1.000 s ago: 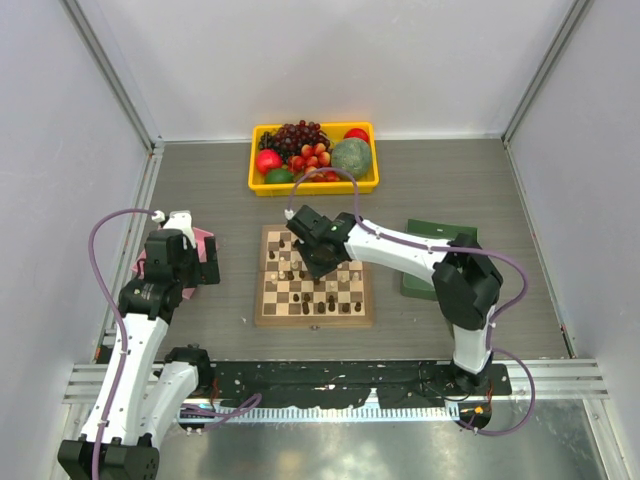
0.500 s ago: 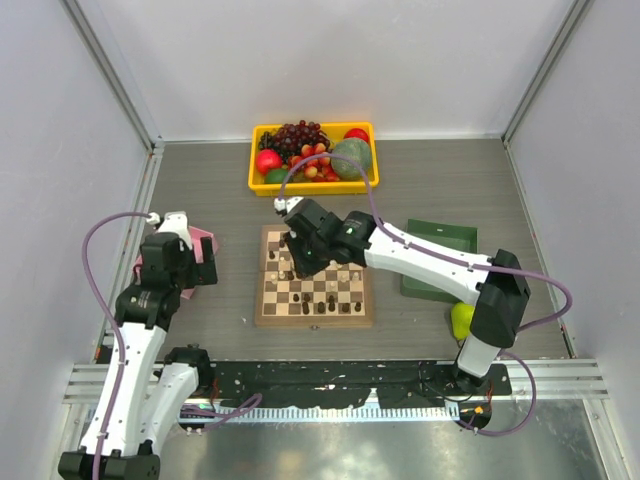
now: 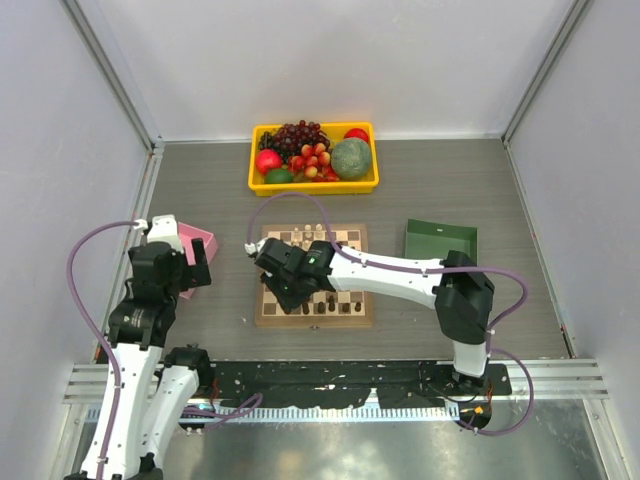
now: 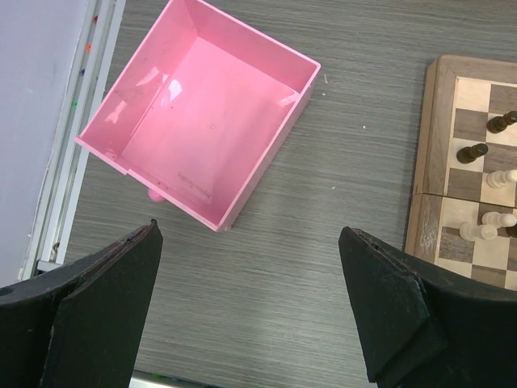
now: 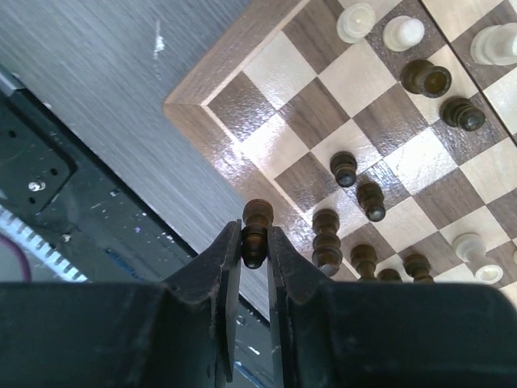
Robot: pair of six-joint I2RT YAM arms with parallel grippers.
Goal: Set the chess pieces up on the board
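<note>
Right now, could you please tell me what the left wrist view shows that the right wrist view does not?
Only the left wrist view: the pink tray and the left gripper, jaws wide open above the table. Only the right wrist view: the right gripper shut on a dark chess piece near the edge of the board. Both: the board with cream and dark pieces standing on it, and the grey table.

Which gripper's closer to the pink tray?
Left. Left gripper hangs open right by the pink tray; right gripper is over the board's left side, shut on a dark piece.
</note>
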